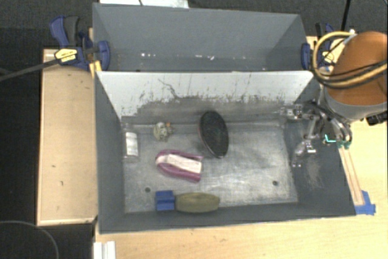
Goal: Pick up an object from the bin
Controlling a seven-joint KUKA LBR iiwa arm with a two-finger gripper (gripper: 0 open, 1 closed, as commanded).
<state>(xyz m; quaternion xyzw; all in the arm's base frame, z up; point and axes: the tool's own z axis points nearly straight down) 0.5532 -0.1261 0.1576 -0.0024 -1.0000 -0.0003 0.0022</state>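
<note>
orange wrist cover (364,63) sits highest, the tool (303,153) beneath it by the bin's (182,39) right wall, spread or pressed together i cannot tell. nothing is lifted yet; the nearest thing, a black oval object (214,133), lies well apart mid-bin.

Lying across the floor of the grey bin (254,170): black oval brush (214,133), purple-and-white packet (179,165), olive oval piece (197,203) touching blue block (163,200), small white tube (131,144), crumpled grey scrap (162,129).
</note>
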